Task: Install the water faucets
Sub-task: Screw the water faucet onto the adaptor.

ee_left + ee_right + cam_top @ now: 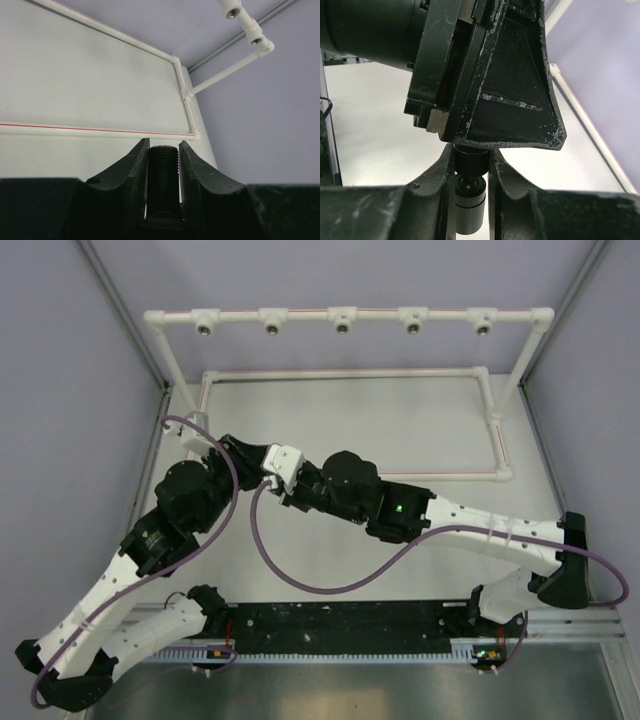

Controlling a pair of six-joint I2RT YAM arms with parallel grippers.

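Observation:
A black water faucet's threaded stem (164, 165) stands upright between the fingers of my left gripper (164, 145), which is shut on it. In the right wrist view the left gripper (495, 75) hangs just above my right gripper (470, 152). The right gripper's jaws press both sides of the faucet's black round end (470, 160), and a grey cylinder part (470, 210) sits below that end. In the top view both grippers meet over the table's left middle, left gripper (262, 462) against right gripper (292, 490), and they hide the faucet there.
A white pipe frame (342, 315) with several metal-ringed sockets (231, 11) spans the back. Its floor loop (350, 373) lies on the table behind the grippers. Purple cables (330, 585) trail from both arms. A black rail (340, 625) runs along the near edge.

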